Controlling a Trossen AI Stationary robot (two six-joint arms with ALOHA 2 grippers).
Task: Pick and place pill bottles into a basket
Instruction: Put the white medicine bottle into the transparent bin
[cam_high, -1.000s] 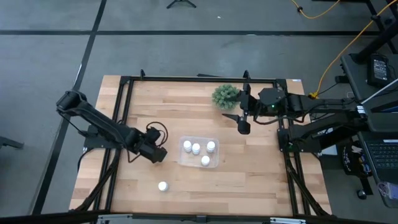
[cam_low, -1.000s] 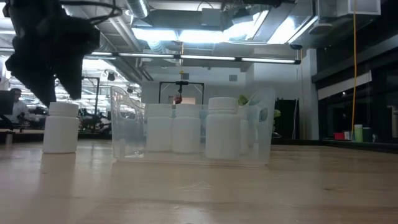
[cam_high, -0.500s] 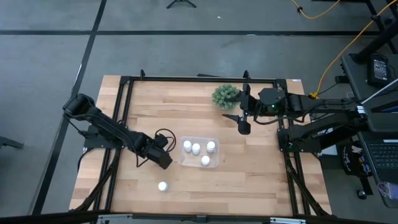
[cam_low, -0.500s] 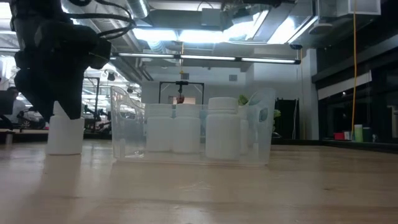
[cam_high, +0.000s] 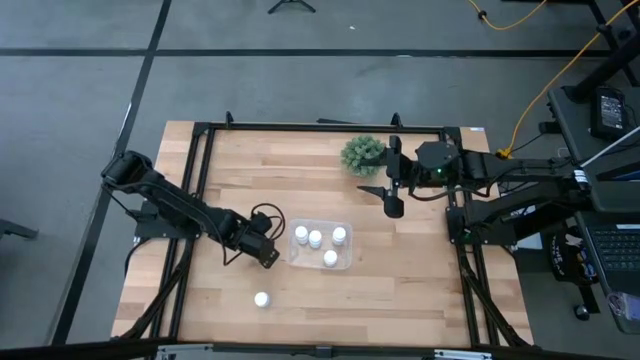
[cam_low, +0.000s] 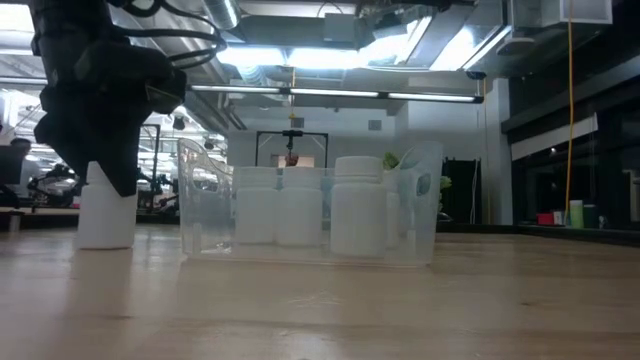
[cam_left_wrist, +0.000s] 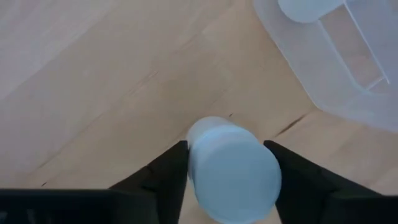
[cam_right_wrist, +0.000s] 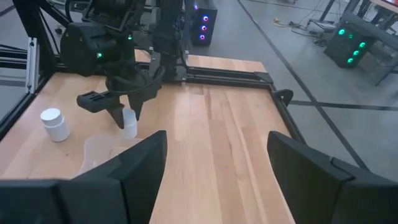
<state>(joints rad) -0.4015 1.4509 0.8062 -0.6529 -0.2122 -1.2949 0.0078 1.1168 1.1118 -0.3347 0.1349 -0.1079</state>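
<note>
The basket (cam_high: 300, 259), a clear tray at the table's middle, holds several white pill bottles (cam_high: 315, 238); they show through its wall (cam_low: 200, 200) in the low view. Just left of it my left gripper (cam_high: 266, 254) is shut on another pill bottle (cam_left_wrist: 233, 168), which the gripper hides in the high view. That bottle (cam_low: 107, 215) stands on its base on the table. One more bottle (cam_high: 261, 299) stands alone near the front edge. My right gripper (cam_high: 392, 205) hangs open and empty at the far right. My left gripper pinches the pill bottle's top end, at the cap's sides (cam_left_wrist: 193, 163), between its two fingers (cam_left_wrist: 168, 177). The fingers come from above, pointing down. The bottle stands upright with its base (cam_low: 107, 243) on the table.
A green spiky plant (cam_high: 361, 153) stands at the far edge beside the right arm. A black metal frame (cam_high: 320, 127) runs round the table. Bare wood lies between the basket and the front edge, right of the lone bottle.
My left gripper has gone a little toward the table's right edge and the basket, and down over the bottle, whose cap it now covers in the low view. The bottle has stayed standing on the table.
</note>
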